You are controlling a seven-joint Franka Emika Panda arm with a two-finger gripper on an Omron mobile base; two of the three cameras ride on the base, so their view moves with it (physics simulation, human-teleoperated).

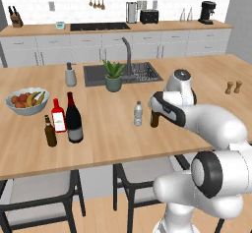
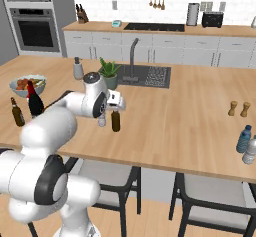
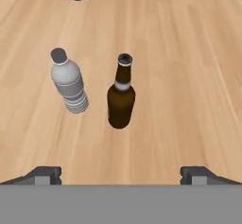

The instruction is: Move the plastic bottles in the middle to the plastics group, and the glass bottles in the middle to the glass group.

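A small brown beer bottle (image 3: 120,98) with a pale neck label stands upright mid-counter. A clear water bottle (image 3: 69,86) with a dark grey cap stands just to its left. My gripper (image 3: 122,175) hovers above and in front of the beer bottle, open and holding nothing. The left base view shows the gripper (image 1: 158,108) right over the beer bottle (image 1: 154,120), with the water bottle (image 1: 138,114) beside it. Far left, the tall dark wine bottle (image 1: 74,119) stands with a red-labelled bottle (image 1: 58,115) and a plain dark brown bottle (image 1: 50,131). Two plastic bottles (image 2: 245,143) stand at the counter's right end.
A fruit bowl (image 1: 27,101) sits behind the glass bottles. A potted plant (image 1: 113,75), the sink (image 1: 96,74) with its tap and a grey soap dispenser (image 1: 71,74) lie behind the middle. Salt and pepper shakers (image 1: 234,87) stand to the right. Chairs are tucked under the front edge.
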